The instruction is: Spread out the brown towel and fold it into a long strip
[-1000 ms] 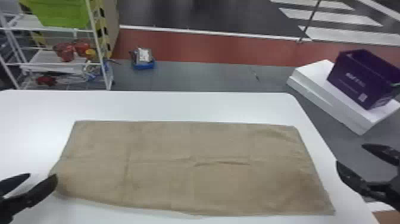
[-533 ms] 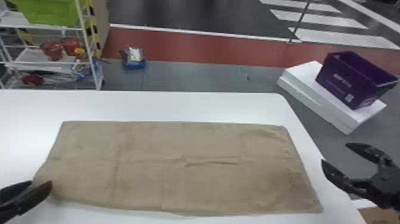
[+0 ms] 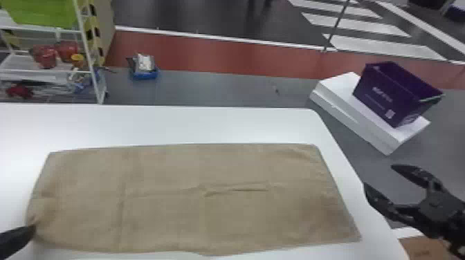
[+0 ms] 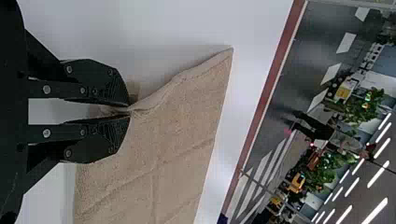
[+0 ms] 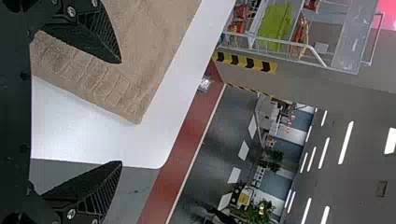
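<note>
The brown towel (image 3: 214,197) lies spread as a wide rectangle on the white table, with small creases near its middle. At the towel's left edge, near the front corner, is my left gripper (image 3: 33,230). In the left wrist view, my left gripper (image 4: 128,111) is shut on a pinched edge of the towel (image 4: 173,126). Off the table's right edge stands my right gripper (image 3: 379,176), apart from the towel. The right wrist view has my right gripper (image 5: 121,112) wide open with nothing between its fingers, the towel (image 5: 140,56) lying beyond.
The white table (image 3: 173,124) has a rounded far right corner. Beyond its right side, a purple box (image 3: 384,93) sits on a white slab (image 3: 346,100) over the floor. A wire shelf (image 3: 86,52) with a green bin (image 3: 41,12) stands at the back left.
The head view has shifted. My left gripper has closed on the towel's left edge, where the cloth now bunches slightly. The right gripper remains open beyond the table's right edge.
</note>
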Available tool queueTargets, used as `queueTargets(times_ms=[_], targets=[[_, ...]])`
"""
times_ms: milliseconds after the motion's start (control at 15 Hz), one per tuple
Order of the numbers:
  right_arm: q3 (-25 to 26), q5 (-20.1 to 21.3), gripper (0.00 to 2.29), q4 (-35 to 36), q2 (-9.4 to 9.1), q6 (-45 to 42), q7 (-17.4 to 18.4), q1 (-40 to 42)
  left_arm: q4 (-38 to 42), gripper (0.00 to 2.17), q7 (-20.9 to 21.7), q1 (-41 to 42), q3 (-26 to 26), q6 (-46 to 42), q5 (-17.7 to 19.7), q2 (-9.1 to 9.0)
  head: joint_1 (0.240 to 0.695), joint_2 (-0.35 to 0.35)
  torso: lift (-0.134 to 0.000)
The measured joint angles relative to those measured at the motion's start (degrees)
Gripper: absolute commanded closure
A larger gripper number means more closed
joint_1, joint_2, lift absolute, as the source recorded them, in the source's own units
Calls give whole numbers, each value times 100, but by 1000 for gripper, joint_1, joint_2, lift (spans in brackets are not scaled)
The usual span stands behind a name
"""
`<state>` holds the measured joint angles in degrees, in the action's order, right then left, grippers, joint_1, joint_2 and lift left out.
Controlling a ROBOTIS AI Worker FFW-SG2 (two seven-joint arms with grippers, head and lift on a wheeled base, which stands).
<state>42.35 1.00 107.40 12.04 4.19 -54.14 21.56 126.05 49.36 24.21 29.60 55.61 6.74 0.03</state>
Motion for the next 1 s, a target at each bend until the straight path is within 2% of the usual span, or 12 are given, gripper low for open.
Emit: queueTargets(times_ms=[200, 467, 733, 1000], targets=[[-17, -58, 127, -6, 2, -1, 18, 0, 699, 1004, 82, 181, 175, 1038, 201, -3, 695, -283, -123], [-92, -108, 127, -75, 25, -1, 18, -50, 1307, 1004, 54, 206, 202, 2207, 271, -3, 695, -311, -123], [-193, -109, 127, -125, 37, -36, 27, -59, 1443, 1004, -211, -233, -185, 2898, 337, -3, 695, -342, -123], [-192, -112, 127, -203, 92, -123, 27, -64, 1359, 1004, -711, -613, -709, 3030, 243, -3, 695, -350, -123]])
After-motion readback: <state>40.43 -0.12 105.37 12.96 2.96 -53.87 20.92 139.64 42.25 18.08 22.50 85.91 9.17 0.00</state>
